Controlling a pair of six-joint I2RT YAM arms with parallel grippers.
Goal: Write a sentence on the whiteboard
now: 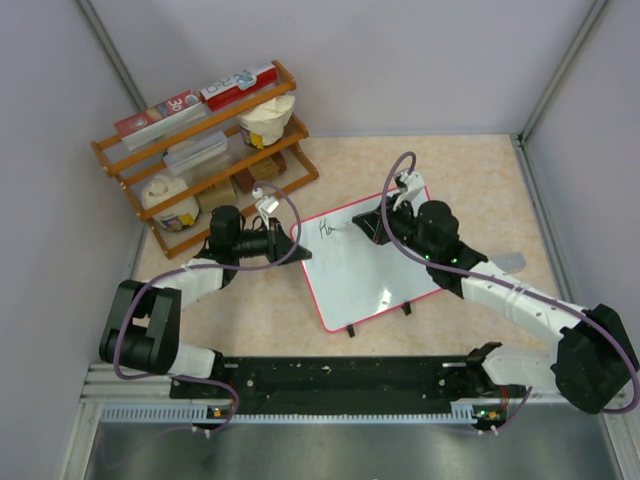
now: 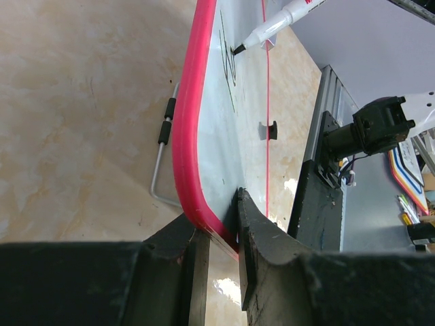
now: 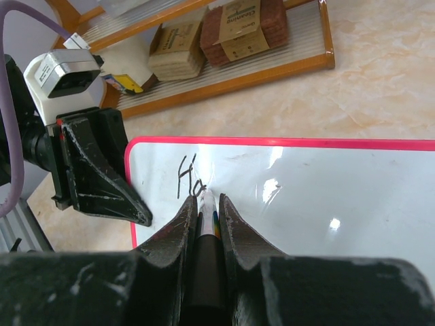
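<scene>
The whiteboard (image 1: pixel 360 275), white with a red rim, lies tilted on the table between the arms. My left gripper (image 1: pixel 290 238) is shut on its left corner, one finger on each face of the red rim (image 2: pixel 187 136), as the left wrist view (image 2: pixel 217 227) shows. My right gripper (image 1: pixel 385 225) is shut on a marker (image 3: pixel 207 210), whose tip touches the board (image 3: pixel 326 190). Of the sentence, only the black letters "Ha" (image 3: pixel 190 180) show, near the board's upper left corner. In the left wrist view the marker (image 2: pixel 285 17) meets the strokes (image 2: pixel 230 64).
A wooden shelf rack (image 1: pixel 200 150) with boxes, bags and tubs stands at the back left, close behind the left arm. Brown boxes (image 3: pixel 238 27) sit on its lowest shelf. A wire foot (image 2: pixel 163 163) sticks out under the board. A black rail (image 1: pixel 330 385) runs along the near edge.
</scene>
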